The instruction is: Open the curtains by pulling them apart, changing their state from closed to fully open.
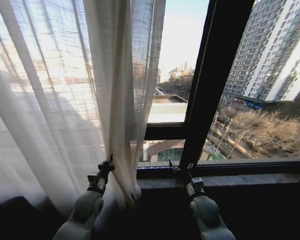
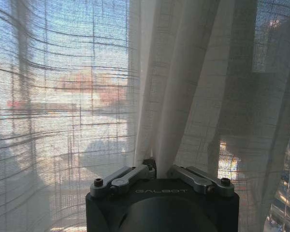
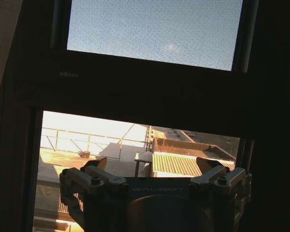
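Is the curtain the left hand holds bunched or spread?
Bunched: the curtain is gathered into pleats where the left hand is shut on it, baring the window frame.

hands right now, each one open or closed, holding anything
Left hand: closed on a fold of the curtain.
Right hand: open, holding nothing, facing the window frame.

curtains (image 1: 65, 100) bunched left, window frame (image 1: 217, 75) right

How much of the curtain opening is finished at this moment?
Done: the window's right side is already uncovered. In hand: the left gripper is shut on the curtain, bunched left of the dark frame bar. Left: that panel still covers the left glass. The right gripper waits open at the sill.
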